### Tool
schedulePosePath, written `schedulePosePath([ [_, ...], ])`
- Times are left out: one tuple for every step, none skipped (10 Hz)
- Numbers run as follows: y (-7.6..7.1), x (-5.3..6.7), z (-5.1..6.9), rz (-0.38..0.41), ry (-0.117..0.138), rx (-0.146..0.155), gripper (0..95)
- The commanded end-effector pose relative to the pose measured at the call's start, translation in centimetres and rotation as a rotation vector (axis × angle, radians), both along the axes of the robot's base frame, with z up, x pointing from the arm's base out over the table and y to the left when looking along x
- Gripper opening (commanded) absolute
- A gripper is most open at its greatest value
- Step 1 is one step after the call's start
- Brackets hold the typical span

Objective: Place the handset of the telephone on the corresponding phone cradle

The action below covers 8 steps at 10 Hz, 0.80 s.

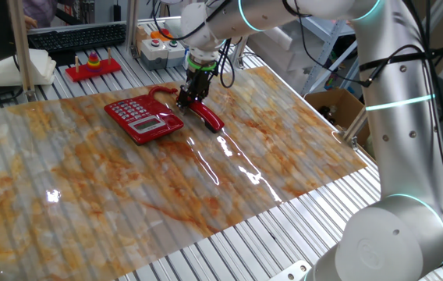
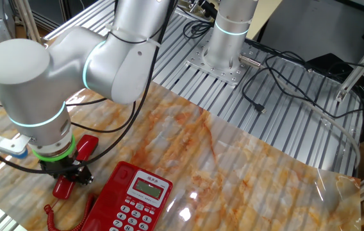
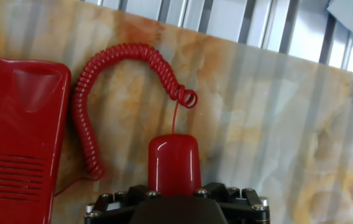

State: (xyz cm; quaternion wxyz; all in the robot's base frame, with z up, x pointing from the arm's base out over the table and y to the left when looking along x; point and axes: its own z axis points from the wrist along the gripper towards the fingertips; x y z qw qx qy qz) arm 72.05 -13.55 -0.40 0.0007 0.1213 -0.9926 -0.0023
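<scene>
The red handset (image 1: 210, 119) lies flat on the marbled mat, just right of the red telephone (image 1: 143, 119) with its pale keypad. My gripper (image 1: 189, 99) is down over the handset's far half, and its fingers stand open on either side of the bar. From the other side, the gripper (image 2: 73, 172) covers the middle of the handset (image 2: 87, 146), and both ends show. In the hand view the handset's rounded end (image 3: 173, 162) sticks out beyond the gripper body (image 3: 176, 208); the fingertips are hidden. The phone cradle (image 3: 24, 124) lies bare to the left. The coiled cord (image 3: 102, 74) loops between them.
A red tray of stacking rings (image 1: 93, 66) and a button box (image 1: 159, 47) stand behind the mat. A keyboard (image 1: 77, 35) lies further back, and a cardboard box (image 1: 334, 105) sits off the right edge. The robot base (image 2: 223, 45) rises from the slatted table.
</scene>
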Motion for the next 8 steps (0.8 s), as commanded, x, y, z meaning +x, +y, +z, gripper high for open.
schedulePosePath([
  [0.02,0.34,-0.2,0.0,0.0,0.001,0.0],
  [0.0,0.32,-0.13,0.0,0.016,-0.008,0.0],
  [-0.01,0.3,0.01,0.0,0.022,-0.008,0.0],
  [-0.04,0.32,0.12,-0.001,0.019,-0.005,0.0],
  [-0.06,0.32,0.17,-0.004,0.015,-0.006,0.0],
  [-0.06,0.31,0.26,-0.003,0.016,-0.007,0.0],
  [-0.08,0.26,0.52,-0.003,0.018,-0.006,0.0],
  [-0.07,0.25,0.61,-0.002,0.017,-0.004,0.0],
])
